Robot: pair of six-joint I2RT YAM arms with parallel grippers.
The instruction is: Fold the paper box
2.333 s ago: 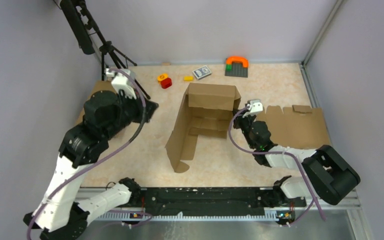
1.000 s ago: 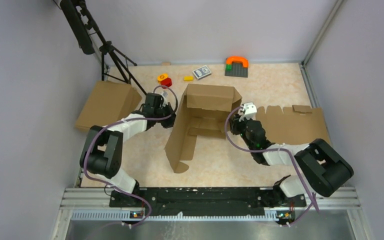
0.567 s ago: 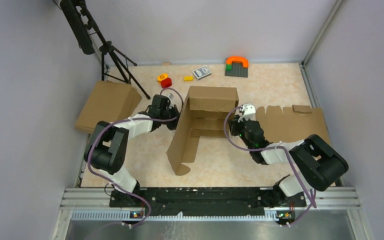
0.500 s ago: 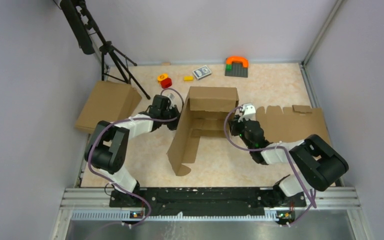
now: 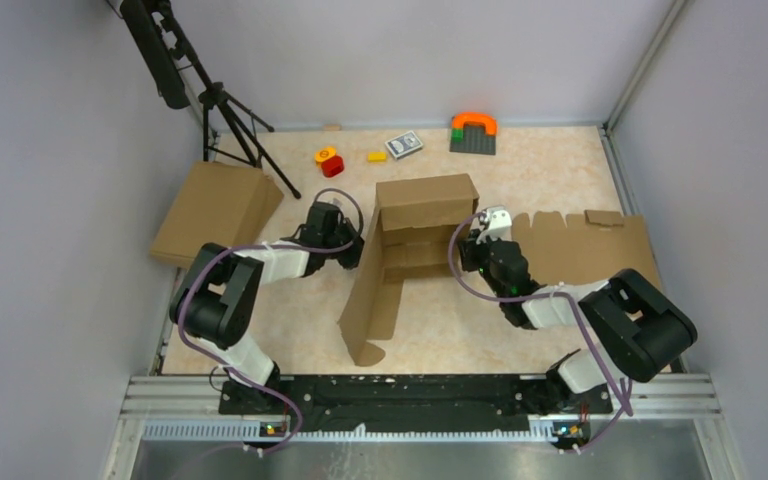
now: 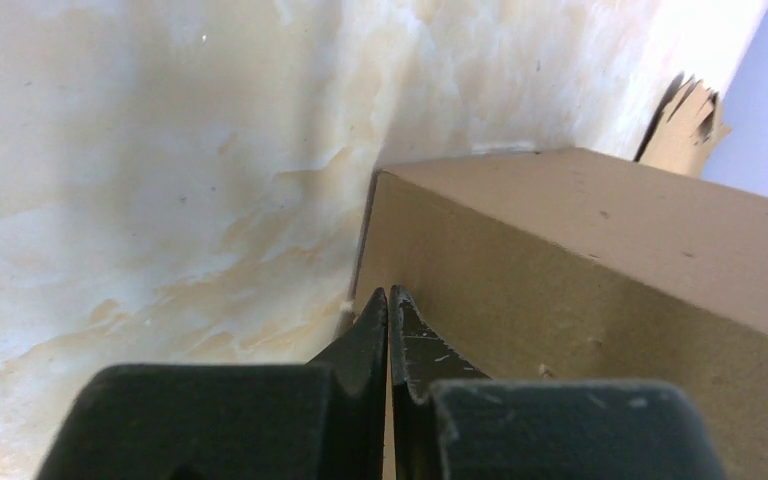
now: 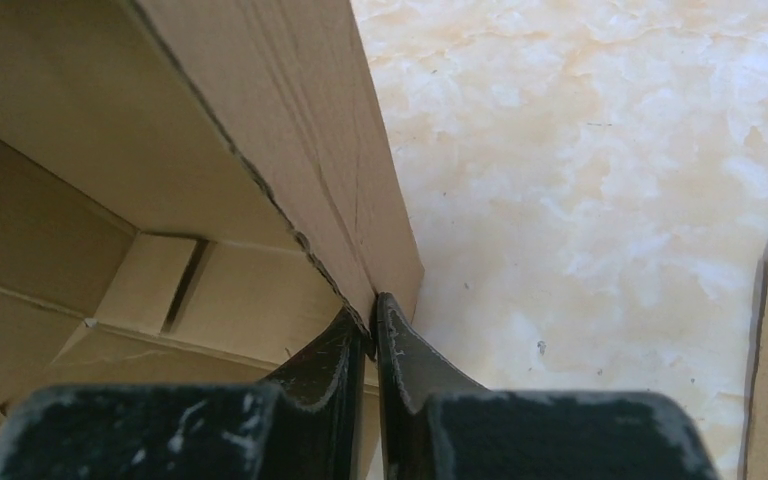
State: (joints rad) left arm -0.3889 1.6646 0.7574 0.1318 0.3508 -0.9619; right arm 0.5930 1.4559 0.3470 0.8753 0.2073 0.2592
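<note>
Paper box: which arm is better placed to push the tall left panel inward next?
Left, probably. The shut left hand sits against the outside of the tall left panel of the brown corrugated cardboard box, while the right hand pinches the right wall's edge, steadying it.

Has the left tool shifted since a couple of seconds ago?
Yes. The left tool has come down and a little right, from high above the table, and now sits shut at the left wall of the paper box.
</note>
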